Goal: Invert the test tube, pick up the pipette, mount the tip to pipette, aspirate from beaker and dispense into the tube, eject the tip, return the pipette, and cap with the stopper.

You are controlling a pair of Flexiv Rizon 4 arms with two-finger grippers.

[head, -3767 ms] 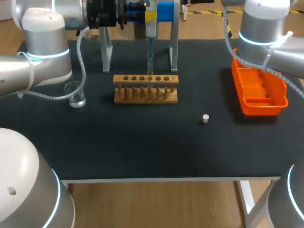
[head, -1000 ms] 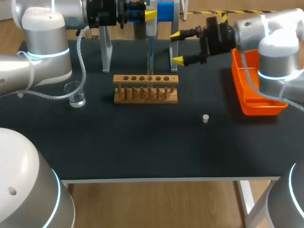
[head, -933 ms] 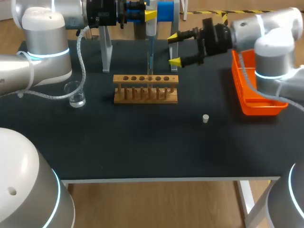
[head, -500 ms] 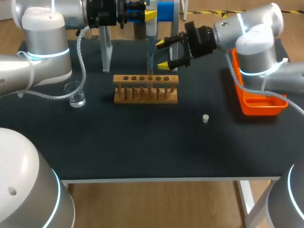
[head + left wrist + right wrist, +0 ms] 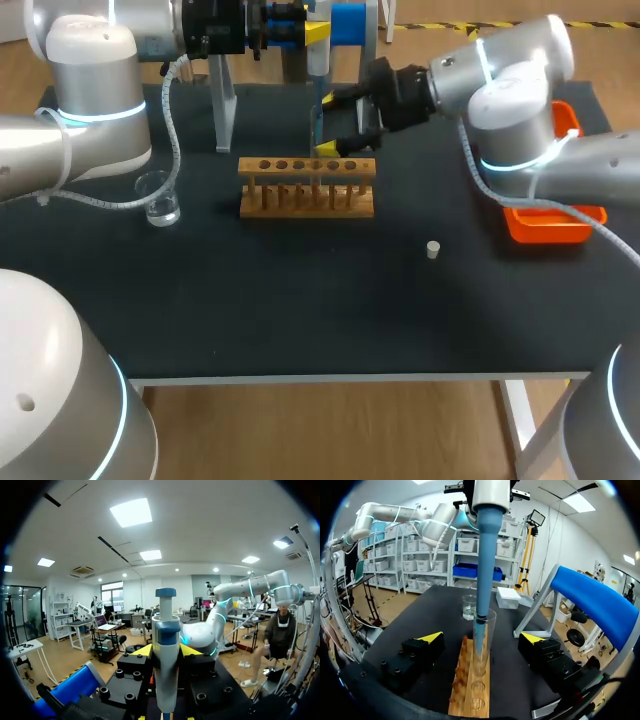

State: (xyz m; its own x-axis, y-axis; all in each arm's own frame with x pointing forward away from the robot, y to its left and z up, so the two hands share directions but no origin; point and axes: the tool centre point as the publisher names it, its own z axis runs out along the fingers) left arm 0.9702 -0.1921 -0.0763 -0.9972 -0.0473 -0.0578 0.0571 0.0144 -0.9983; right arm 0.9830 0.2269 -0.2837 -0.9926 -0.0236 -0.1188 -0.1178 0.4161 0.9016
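My left gripper (image 5: 300, 28) (image 5: 166, 652) is shut on the grey-and-blue pipette (image 5: 317, 70) (image 5: 166, 650), held upright above the wooden rack (image 5: 306, 187) (image 5: 470, 692). The pipette's blue tip (image 5: 481, 625) reaches down into the clear test tube (image 5: 316, 158) (image 5: 487, 647) standing in the rack. My right gripper (image 5: 328, 122) (image 5: 481, 638) is open. Its yellow-tipped fingers (image 5: 431, 638) stand wide on either side of the tube without touching it. A small white stopper (image 5: 432, 250) lies on the mat to the right of the rack. The glass beaker (image 5: 158, 197) (image 5: 469, 607) stands left of the rack.
An orange tray (image 5: 545, 225) sits at the right edge, partly hidden by my right arm. A metal stand (image 5: 225, 110) with a blue holder (image 5: 348, 22) (image 5: 600, 605) rises behind the rack. Open black mat lies in front of the rack.
My right arm has come down to the rack, and its open fingers now flank the tube. My left arm and the pipette have stayed still.
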